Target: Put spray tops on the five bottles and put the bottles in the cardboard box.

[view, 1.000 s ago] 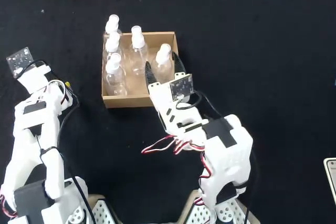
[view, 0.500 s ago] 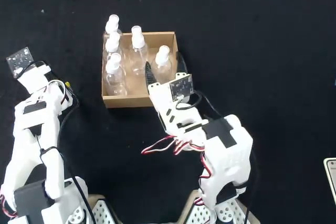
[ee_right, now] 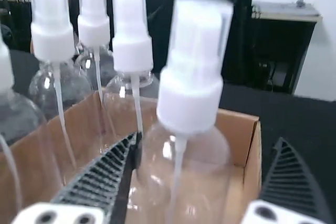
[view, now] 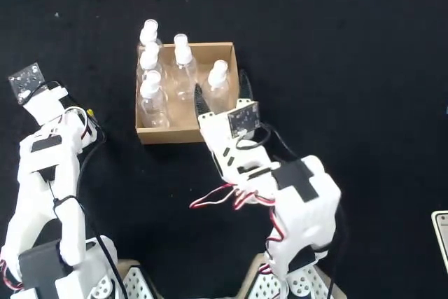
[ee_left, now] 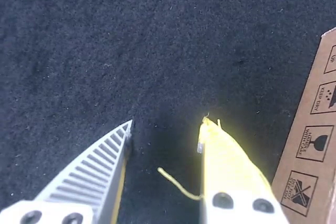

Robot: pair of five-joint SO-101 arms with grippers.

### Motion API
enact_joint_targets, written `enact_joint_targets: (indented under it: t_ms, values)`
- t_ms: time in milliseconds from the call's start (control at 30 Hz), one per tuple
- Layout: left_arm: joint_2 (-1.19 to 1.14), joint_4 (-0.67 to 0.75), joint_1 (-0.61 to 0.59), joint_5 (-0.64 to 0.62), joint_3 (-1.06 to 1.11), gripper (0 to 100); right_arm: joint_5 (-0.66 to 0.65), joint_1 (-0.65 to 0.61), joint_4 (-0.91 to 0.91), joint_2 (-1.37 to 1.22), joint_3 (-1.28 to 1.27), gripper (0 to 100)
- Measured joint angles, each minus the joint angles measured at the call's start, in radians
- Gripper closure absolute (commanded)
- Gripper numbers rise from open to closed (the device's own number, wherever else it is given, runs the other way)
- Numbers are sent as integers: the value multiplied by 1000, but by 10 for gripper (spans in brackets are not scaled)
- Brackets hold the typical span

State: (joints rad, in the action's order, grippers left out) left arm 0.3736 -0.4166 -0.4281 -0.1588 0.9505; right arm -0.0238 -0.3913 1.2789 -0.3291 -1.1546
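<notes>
- Black desk point(view: 364, 68) carries the box point(view: 183, 133), which stands just ahead of the right claw point(view: 219, 83).
- Right claw: spread wide and gripping nothing. It straddles the nearest bottle point(view: 219, 69), which stands upright in the box corner closest to this claw and has its spray top on.
- The key relation is that the bottle's long axis runs vertically, straight through the gap between the fingers.
- In the right wrist view one finger lies just beside the glass. The other is well apart from it and appears to sit outside the box's side wall.
- The other four bottles point(view: 180, 54) stand farther from the claw, behind and to one side of the near bottle, all capped. Whether the farthest one is inside the rim I cannot tell.
- Left claw point(ee_left: 165, 129): parted and empty over bare desk, with the box's outer wall just off one finger. It is the farther claw from the bottles.
- Judgement: the task looks nearly done. The right claw should back out toward its own arm, or lift, and the nearer finger risks tipping the bottle.
</notes>
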Motion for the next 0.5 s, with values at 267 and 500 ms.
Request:
enact_joint_targets:
  t_ms: [267,500]
  values:
    - [0,0,0,0,0,823,0,0,-26,170,-26,672]
    - [0,0,0,0,0,823,0,0,-262,439,-28,673]
